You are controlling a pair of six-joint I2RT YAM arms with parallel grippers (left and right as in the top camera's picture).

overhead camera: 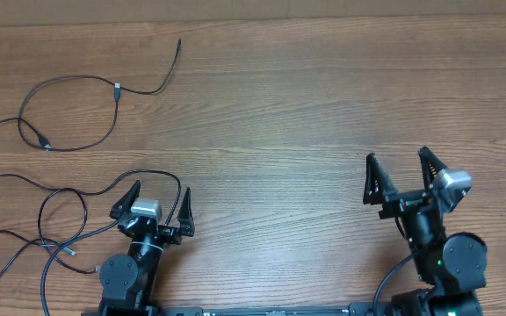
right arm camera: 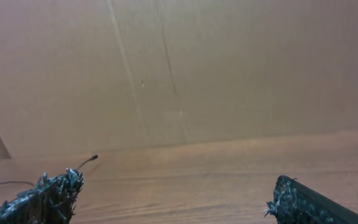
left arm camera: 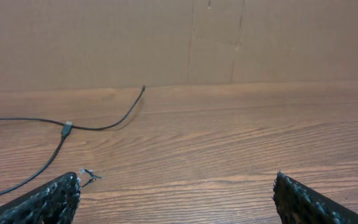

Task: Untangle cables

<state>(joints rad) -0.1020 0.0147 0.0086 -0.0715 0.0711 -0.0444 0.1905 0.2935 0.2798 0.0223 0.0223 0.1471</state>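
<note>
Jaws wide on left tool [overhead camera: 160, 188] and right tool [overhead camera: 397, 154], both raised, forward-facing.

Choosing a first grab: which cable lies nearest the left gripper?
The lower-left cable, looping right past the left gripper; the upper-left cable lies well apart, farther away.

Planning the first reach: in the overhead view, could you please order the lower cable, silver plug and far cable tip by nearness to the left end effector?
From the left end effector:
1. Lower cable, arcing right beside it.
2. Silver plug, up-left.
3. Cable tip, near the far edge.
</note>
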